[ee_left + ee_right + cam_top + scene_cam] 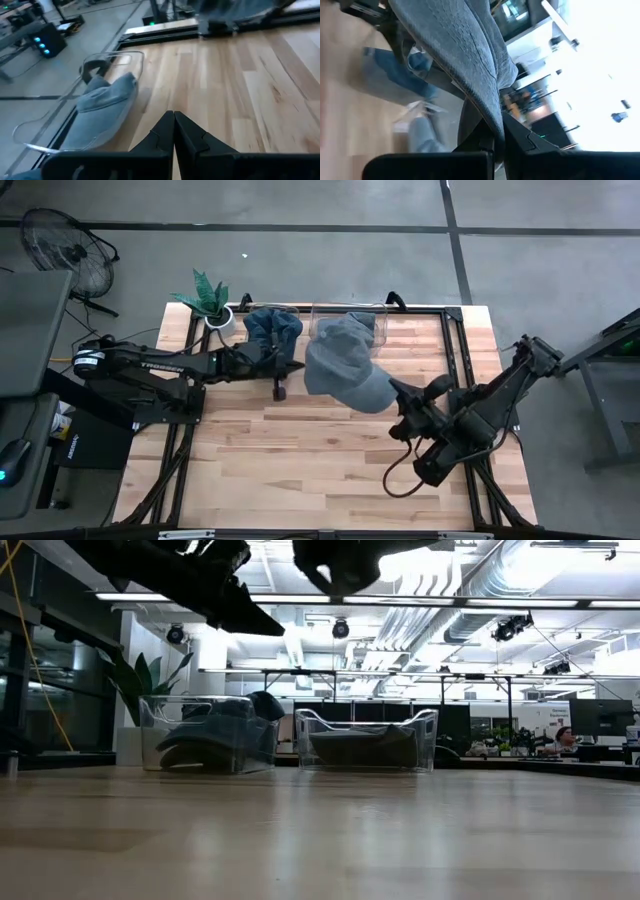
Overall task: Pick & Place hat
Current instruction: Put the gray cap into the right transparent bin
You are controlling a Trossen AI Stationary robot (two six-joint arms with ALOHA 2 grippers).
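Here the grey hat (345,362), soft and light, hangs limp from the right end effector (400,393), pinched at its brim edge, the best hold. Beyond it sits the clear bin (350,315); the left end effector (173,131), pressed together, waits opposite.

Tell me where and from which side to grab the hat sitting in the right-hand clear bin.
Judging by the left wrist view, grip the hat at its raised crown, coming from straight above. The clear bin walls block any side approach, and the soft crown bunches up highest, so fingers could pinch a fold there. The right gripper already holds another hat; the left gripper is free.
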